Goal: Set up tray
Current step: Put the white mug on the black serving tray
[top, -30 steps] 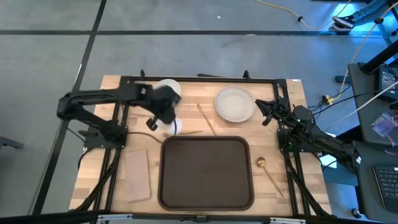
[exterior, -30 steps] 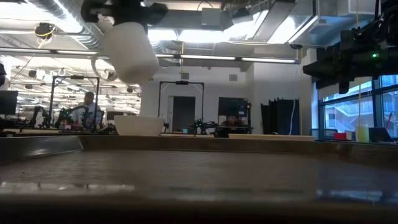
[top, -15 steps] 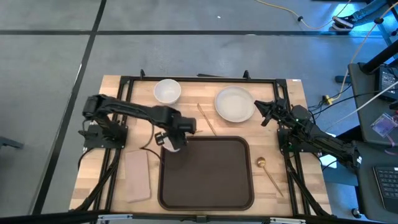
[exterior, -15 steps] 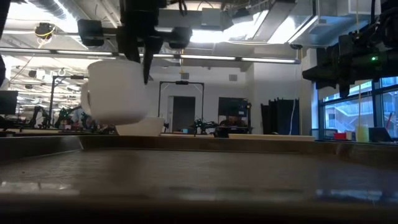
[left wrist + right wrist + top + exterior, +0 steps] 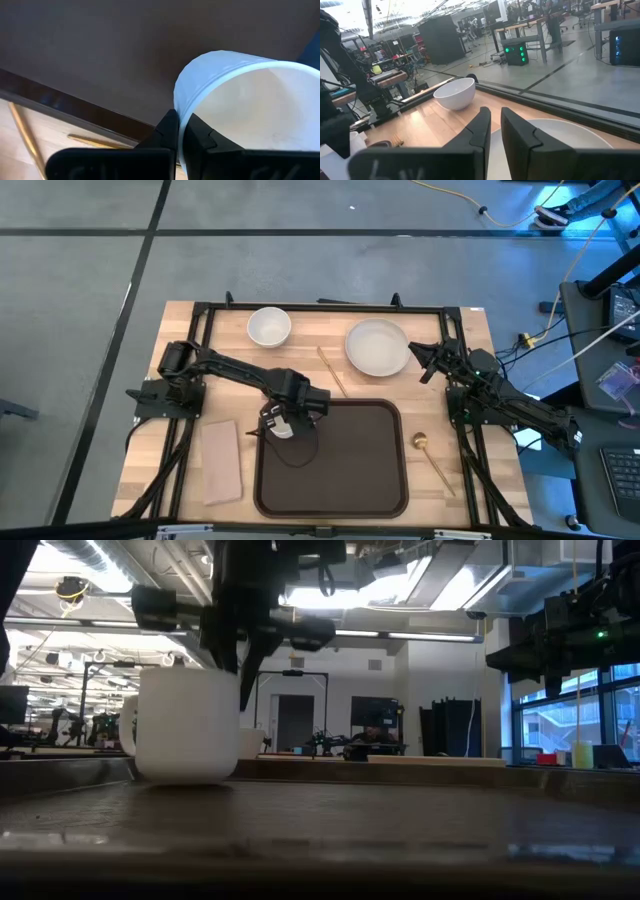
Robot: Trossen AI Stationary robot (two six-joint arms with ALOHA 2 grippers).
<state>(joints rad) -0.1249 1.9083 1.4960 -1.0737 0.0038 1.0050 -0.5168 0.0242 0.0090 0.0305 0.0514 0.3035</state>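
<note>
High view: left hand (image 5: 281,421) was over the tray (image 5: 345,480)'s corner nearest its arm's base, pinching a white mug (image 5: 280,427) by the rim. Bowl (image 5: 269,326), plate (image 5: 377,346) lay beyond the hand; napkin (image 5: 222,461), spoon (image 5: 432,455) off-tray too.

Low view: mug looked down on tray or nearly.

Right wrist view: right hand (image 5: 492,131) idle by plate, nearly closed, empty. Mostly left to do.

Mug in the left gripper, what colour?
Plain white mug; the low view shows it best.
</note>
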